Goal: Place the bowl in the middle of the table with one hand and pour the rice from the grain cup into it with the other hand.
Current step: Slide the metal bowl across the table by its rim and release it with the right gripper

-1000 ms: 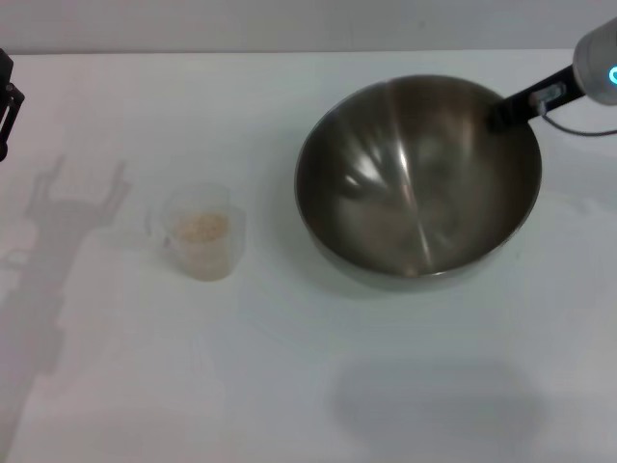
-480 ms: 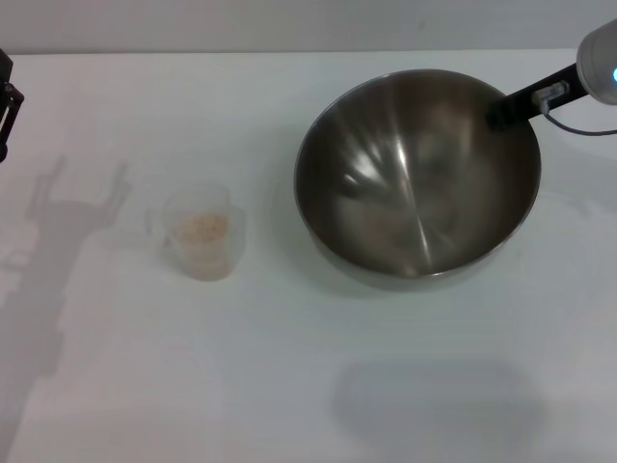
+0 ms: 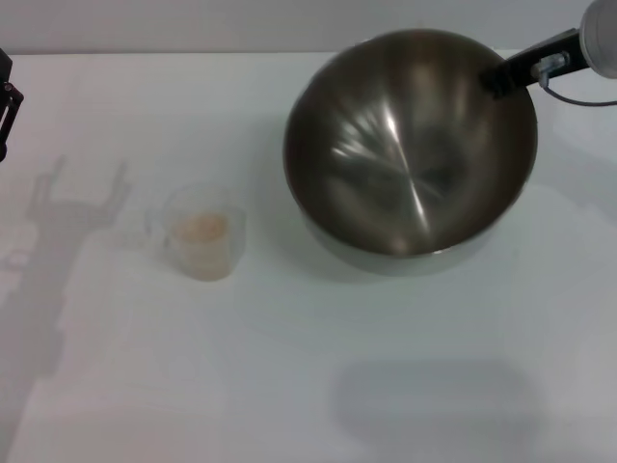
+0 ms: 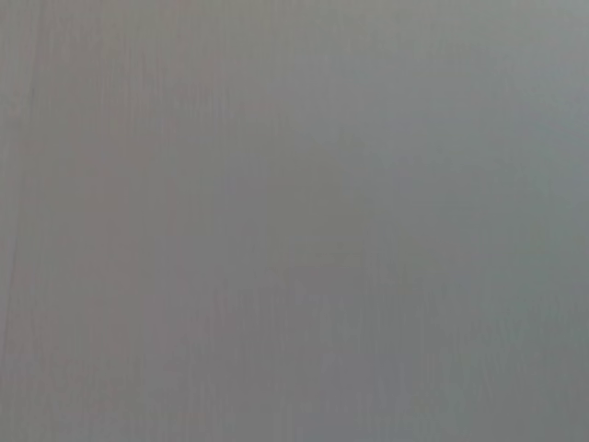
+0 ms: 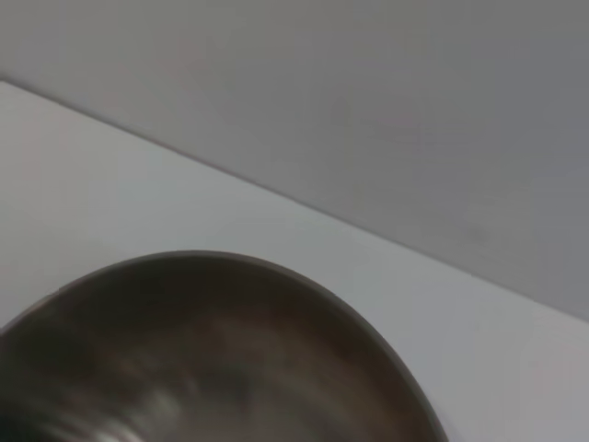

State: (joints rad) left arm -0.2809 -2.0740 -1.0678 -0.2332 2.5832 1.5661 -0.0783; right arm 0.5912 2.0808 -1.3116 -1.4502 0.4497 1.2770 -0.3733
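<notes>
The steel bowl (image 3: pixel 410 145) is held off the white table (image 3: pixel 308 386), tilted, at the right of the head view. My right gripper (image 3: pixel 501 77) is shut on the bowl's far right rim. The bowl's rim and inside also fill the lower part of the right wrist view (image 5: pixel 202 359). The clear grain cup (image 3: pixel 200 231) stands upright on the table at the left, with pale rice (image 3: pixel 202 229) inside. My left gripper (image 3: pixel 6 96) is parked at the far left edge, well away from the cup. The left wrist view shows only a plain grey surface.
The table's far edge meets a grey wall (image 3: pixel 193 24) behind the bowl. Arm shadows lie on the table at the left (image 3: pixel 58 222) and at the front (image 3: pixel 434 395).
The bowl has risen off the table, tilted and moved slightly back and left with my right gripper. The cup and my left arm have not moved.
</notes>
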